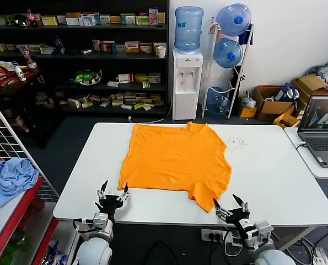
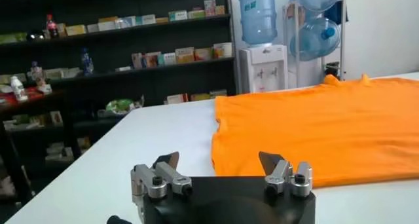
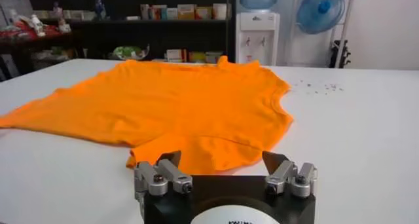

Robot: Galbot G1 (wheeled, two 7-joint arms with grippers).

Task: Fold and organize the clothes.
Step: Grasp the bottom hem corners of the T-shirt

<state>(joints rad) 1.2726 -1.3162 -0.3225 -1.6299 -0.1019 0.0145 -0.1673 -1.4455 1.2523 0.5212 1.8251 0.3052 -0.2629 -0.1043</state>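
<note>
- While both arms waited low at the near edge, the white desk (image 1: pixel 274 165) was the largest thing in front of the robot, running wide from left to right with a water dispenser (image 1: pixel 187 83) and dark stocked shelves (image 1: pixel 75 55) behind its far edge.
- Spread flat across the middle of the desk lay the orange T-shirt (image 1: pixel 177 157), its collar toward the right and its hem toward the left; one short sleeve reached out toward the near right, and that corner of fabric ended close to the near edge.
- Off the desk's right edge stood a second table with an open laptop (image 1: pixel 321 130) on it.
- Off the left edge, on a lower red shelf, a light blue cloth (image 1: pixel 10 178) sat in a crumpled heap, well apart from the shirt.
- At the near edge toward the left corner the left gripper (image 1: pixel 113 197) hovered, fingers spread wide and gripping nothing, just short of the shirt's near left corner.
- At the near edge right of centre the right gripper (image 1: pixel 231 208) also stood wide apart and empty, just beside the sleeve's tip but not touching it.
- Near the far right part of the desk was a scatter of small dark specks (image 1: pixel 236 142); what they were I could not tell.
</note>
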